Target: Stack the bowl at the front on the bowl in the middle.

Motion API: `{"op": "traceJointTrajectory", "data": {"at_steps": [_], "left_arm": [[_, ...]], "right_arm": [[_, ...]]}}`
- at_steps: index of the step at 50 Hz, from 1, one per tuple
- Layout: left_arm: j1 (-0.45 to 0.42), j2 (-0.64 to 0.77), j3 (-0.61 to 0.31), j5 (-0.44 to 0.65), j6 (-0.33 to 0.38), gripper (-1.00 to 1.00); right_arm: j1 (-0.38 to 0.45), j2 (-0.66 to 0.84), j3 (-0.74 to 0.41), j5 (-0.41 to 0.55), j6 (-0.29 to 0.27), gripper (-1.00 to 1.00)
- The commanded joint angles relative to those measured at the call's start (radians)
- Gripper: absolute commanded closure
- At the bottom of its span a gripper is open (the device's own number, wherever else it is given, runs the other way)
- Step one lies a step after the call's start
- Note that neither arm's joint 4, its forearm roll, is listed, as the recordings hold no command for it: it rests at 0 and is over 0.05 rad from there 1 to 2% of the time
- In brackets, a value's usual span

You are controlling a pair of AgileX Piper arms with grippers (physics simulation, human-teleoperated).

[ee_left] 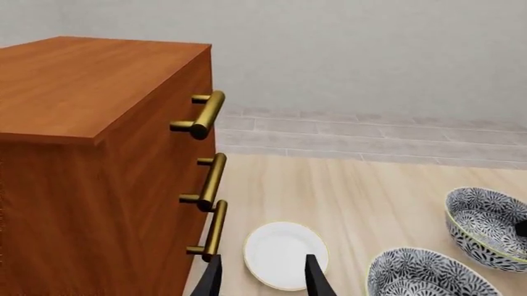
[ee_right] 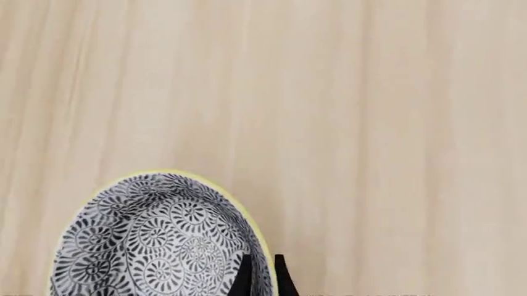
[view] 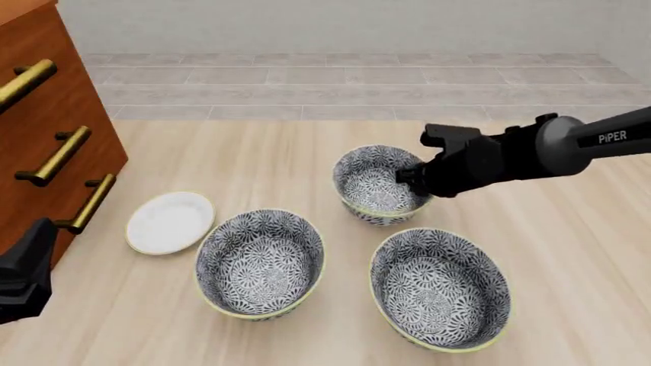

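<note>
Three identical grey-blue floral bowls stand on the wooden table. One bowl is nearest, on the right. Left of it and slightly farther sits the bowl in the middle [view: 259, 263] [ee_left: 428, 274]. The bowl [view: 376, 183] [ee_right: 157, 237] [ee_left: 490, 225] at the front lies farthest from me. My right gripper [view: 407, 177] [ee_right: 261, 277] is shut on the right side of that bowl's rim, one finger inside and one outside. At the near left, beside the cabinet, my left gripper [view: 30, 263] [ee_left: 265, 277] is open and holds nothing.
A wooden cabinet [view: 41, 130] [ee_left: 91, 154] with brass handles [ee_left: 206, 114] stands at the left edge. In front of it, left of the middle bowl, lies a small white plate [view: 170, 221] [ee_left: 284, 254]. A tiled floor strip and a grey wall lie beyond the table.
</note>
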Motion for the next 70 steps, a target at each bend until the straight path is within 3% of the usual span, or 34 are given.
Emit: {"op": "traceJointTrajectory", "data": {"at_steps": [1, 15, 28, 51, 54, 58, 70], "left_arm": [[-0.001, -0.01, 0.0, 0.009, 0.001, -1.0], [-0.001, -0.005, 0.0, 0.006, 0.001, -1.0], [-0.003, -0.003, 0.0, 0.003, 0.001, -1.0], [0.008, 0.019, 0.0, -0.012, 0.017, -1.0], [0.017, 0.08, 0.0, -0.055, 0.02, -1.0], [0.004, -0.004, 0.0, 0.007, -0.011, -1.0], [0.006, 0.007, 0.0, -0.002, -0.011, -1.0]], "right_arm": [[0.005, -0.008, 0.007, 0.004, 0.018, 1.0], [0.013, -0.024, 0.011, -0.001, 0.047, 1.0], [0.021, -0.142, -0.013, 0.044, 0.097, 1.0], [0.042, -0.259, -0.029, 0.095, 0.102, 1.0], [0.045, -0.266, -0.027, 0.098, 0.103, 1.0], [0.057, -0.281, -0.02, 0.1, 0.107, 1.0], [0.154, -0.387, 0.023, 0.124, 0.114, 1.0]]}}
